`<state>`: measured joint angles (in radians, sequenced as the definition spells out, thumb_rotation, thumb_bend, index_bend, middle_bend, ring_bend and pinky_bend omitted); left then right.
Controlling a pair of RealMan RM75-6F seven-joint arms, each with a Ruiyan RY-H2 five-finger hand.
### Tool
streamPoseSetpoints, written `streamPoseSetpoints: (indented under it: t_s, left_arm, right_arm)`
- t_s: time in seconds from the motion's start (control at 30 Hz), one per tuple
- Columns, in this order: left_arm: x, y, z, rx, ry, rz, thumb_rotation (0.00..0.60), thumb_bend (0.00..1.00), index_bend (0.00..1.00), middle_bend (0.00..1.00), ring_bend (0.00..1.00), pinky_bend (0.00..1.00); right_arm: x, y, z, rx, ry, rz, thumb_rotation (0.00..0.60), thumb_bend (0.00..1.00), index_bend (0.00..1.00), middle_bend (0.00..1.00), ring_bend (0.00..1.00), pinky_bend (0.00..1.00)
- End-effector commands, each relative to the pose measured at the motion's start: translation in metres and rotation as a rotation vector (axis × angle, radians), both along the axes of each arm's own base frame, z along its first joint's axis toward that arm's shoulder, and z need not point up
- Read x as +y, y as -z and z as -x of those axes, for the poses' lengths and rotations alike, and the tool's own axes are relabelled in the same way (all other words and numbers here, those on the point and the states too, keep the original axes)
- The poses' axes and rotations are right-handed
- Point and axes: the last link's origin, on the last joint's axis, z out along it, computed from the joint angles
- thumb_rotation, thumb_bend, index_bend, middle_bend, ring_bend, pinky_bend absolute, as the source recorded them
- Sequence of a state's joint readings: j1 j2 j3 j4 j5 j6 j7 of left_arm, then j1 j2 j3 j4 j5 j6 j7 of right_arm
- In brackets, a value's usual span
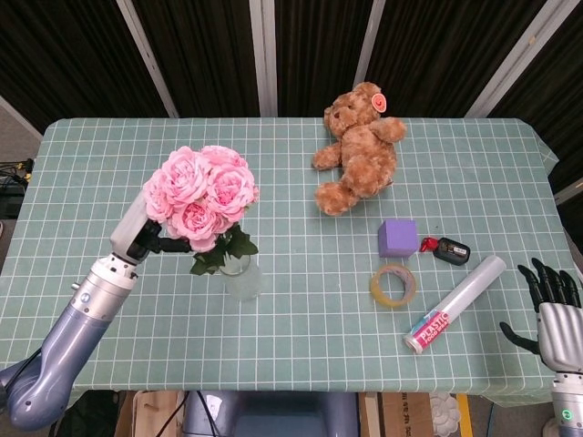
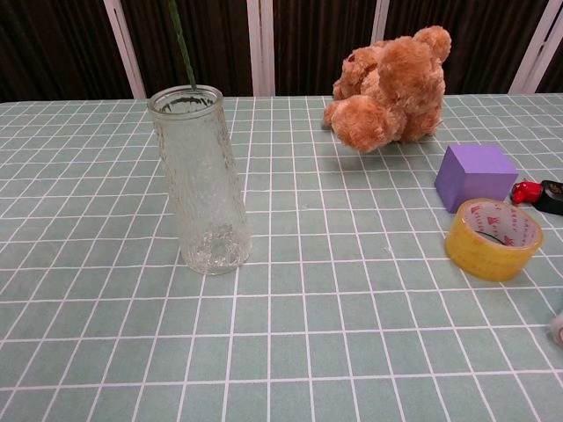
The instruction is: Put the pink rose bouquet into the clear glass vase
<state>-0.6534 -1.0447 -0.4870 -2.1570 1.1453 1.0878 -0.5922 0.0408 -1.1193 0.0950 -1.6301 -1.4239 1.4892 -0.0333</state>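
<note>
My left hand point(image 1: 146, 238) holds the pink rose bouquet point(image 1: 201, 196) by its stem, up in the air. In the head view the blooms and leaves cover the mouth of the clear glass vase point(image 1: 243, 282). The chest view shows the vase point(image 2: 201, 180) upright on the table, with the green stem point(image 2: 181, 44) coming down from above to its rim. Whether the stem tip is inside the mouth I cannot tell. My right hand point(image 1: 554, 309) hangs off the table's right front edge, fingers spread, holding nothing.
A brown teddy bear point(image 1: 359, 146) lies at the back middle. Right of the vase sit a purple cube point(image 1: 397, 237), a yellow tape roll point(image 1: 393, 286), a small red and black object point(image 1: 446, 248) and a plastic wrap roll point(image 1: 455, 303). The green checked tablecloth point(image 1: 109, 164) covers the table.
</note>
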Motion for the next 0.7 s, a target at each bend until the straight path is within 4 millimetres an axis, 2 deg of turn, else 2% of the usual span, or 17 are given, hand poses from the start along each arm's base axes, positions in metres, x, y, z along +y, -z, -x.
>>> streamPoseSetpoints:
  t_s: [0.03, 0.3, 0.7]
  left_arm:
    - [0.001, 0.005, 0.000, 0.012, 0.003, 0.011, 0.600, 0.43, 0.34, 0.35, 0.29, 0.39]
    - [0.005, 0.017, 0.011, 0.071, -0.019, -0.005, 0.600, 0.43, 0.34, 0.35, 0.29, 0.39]
    - [0.012, 0.063, 0.030, 0.162, -0.042, 0.043, 0.600, 0.41, 0.34, 0.33, 0.28, 0.38]
  right_arm:
    - [0.000, 0.000, 0.000, -0.001, -0.001, 0.000, 0.600, 0.20, 0.13, 0.08, 0.09, 0.00]
    - [0.000, -0.001, 0.000, -0.004, -0.005, -0.001, 0.600, 0.20, 0.13, 0.08, 0.09, 0.00]
    - [0.000, 0.000, -0.001, -0.004, -0.009, -0.003, 0.600, 0.20, 0.13, 0.08, 0.09, 0.00]
